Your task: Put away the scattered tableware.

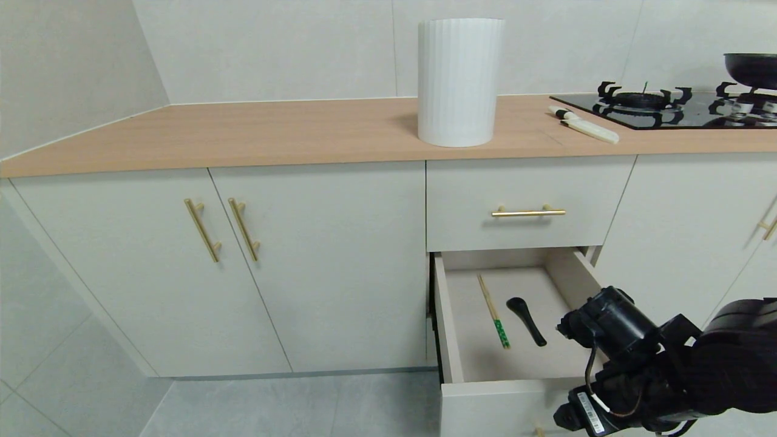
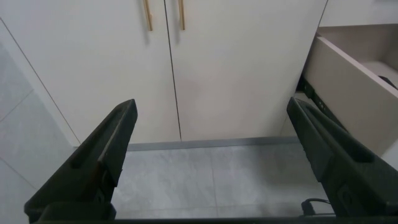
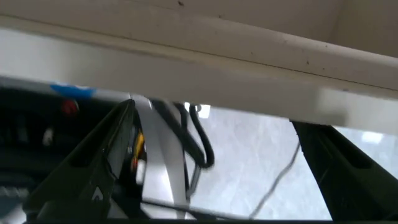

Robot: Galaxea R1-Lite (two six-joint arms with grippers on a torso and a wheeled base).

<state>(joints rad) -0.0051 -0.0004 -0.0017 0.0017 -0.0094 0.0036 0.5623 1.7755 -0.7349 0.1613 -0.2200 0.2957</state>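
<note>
The lower drawer [image 1: 445, 328] stands pulled out, with a pair of chopsticks with green ends [image 1: 495, 318] and a black spoon [image 1: 527, 320] lying inside. On the counter beside the stove lies a white-handled knife [image 1: 584, 124]. My right arm [image 1: 613, 340] hangs low at the drawer's front right corner. My right gripper [image 3: 211, 118] is open and holds nothing, just below a pale drawer panel [image 3: 249, 68]. My left gripper [image 2: 211, 109] is open and empty, low in front of the cabinet doors [image 2: 186, 62], with the drawer's side [image 2: 348, 62] beside it.
A tall white ribbed container [image 1: 458, 82] stands on the wooden counter [image 1: 273, 130]. A black gas hob [image 1: 668, 106] with a pan [image 1: 753, 67] is at the far right. The upper drawer [image 1: 528, 212] is closed. Grey floor tiles [image 1: 273, 406] lie below.
</note>
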